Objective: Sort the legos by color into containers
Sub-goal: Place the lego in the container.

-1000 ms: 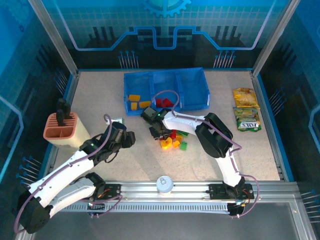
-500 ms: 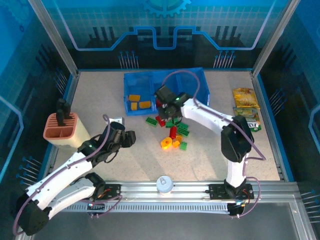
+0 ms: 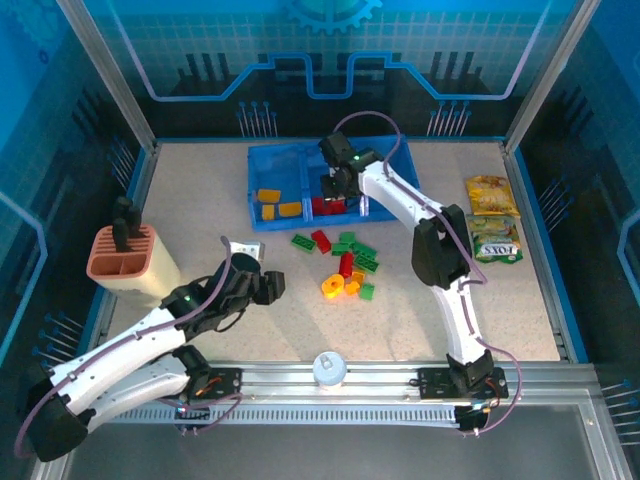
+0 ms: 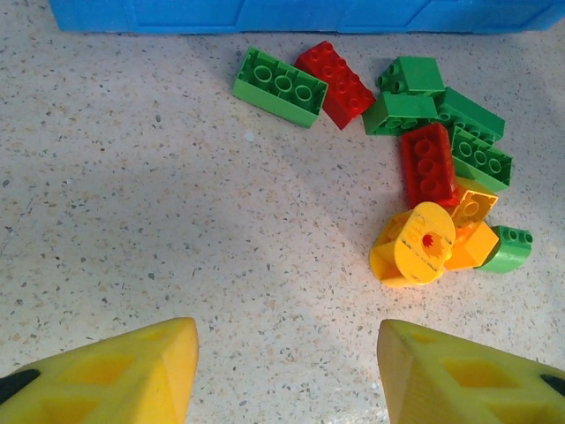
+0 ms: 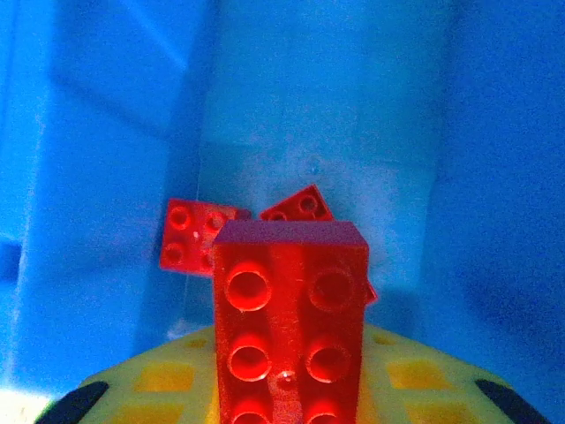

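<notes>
Right wrist view: a red lego (image 5: pixel 290 327) clamped in the right gripper (image 3: pixel 335 188), now moved from the loose pile (image 3: pixel 345 265) to above the middle container (image 5: pixel 309 132), red legos (image 5: pixel 190 234) below it, yellow-orange ones (image 3: pixel 268 196) leftward; left gripper (image 4: pixel 287 371) open.

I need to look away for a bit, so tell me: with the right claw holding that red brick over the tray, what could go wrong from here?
The red brick in the right claw hangs over the middle compartment. If dropped, it may bounce off the red bricks lying there. The loose pile ahead of the open left claw is tightly packed, so a grab could nudge neighbours or catch two colours.
</notes>
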`<state>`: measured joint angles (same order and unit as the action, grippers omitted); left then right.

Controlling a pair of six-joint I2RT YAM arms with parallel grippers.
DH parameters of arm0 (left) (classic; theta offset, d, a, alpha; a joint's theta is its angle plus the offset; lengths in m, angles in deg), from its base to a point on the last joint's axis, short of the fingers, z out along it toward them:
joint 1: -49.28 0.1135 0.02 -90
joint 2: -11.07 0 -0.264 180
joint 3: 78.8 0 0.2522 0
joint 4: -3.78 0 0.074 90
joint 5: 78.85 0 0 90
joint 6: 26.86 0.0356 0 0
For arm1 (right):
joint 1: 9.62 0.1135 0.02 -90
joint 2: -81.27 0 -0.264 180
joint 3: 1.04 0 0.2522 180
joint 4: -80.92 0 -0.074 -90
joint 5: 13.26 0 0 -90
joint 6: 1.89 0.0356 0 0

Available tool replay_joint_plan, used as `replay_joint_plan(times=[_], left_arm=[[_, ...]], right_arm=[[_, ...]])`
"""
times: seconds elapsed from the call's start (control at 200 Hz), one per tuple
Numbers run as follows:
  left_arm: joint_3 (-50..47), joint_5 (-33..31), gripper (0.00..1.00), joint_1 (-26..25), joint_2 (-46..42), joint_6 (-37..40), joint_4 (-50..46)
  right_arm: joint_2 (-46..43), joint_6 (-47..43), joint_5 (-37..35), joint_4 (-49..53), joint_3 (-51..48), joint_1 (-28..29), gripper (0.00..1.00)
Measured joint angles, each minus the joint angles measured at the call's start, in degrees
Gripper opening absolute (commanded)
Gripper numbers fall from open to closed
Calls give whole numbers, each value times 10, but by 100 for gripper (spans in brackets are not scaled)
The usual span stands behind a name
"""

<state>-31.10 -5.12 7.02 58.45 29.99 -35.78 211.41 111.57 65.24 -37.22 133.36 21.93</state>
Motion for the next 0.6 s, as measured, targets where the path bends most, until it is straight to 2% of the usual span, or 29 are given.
replay_joint_plan(times=[0.045,0.125,0.18,0.295,0.385,0.6], left_arm=[[0,0,57,-3,-1,0,-2],[0,0,57,-9,-2,0,-5],[0,-1,57,-14,-2,0,-6],[0,-4,58,-21,-2,1,-7],[1,-4,59,-26,2,3,-7],[22,-4,61,-33,49,19,-4]], right_arm=[[13,-3,0,8,19,0,41],[24,-7,1,20,38,0,58],[24,-11,2,27,43,0,63],[21,-10,2,27,39,3,65],[-6,-10,1,16,-3,7,65],[-164,-11,4,-19,-169,22,67]])
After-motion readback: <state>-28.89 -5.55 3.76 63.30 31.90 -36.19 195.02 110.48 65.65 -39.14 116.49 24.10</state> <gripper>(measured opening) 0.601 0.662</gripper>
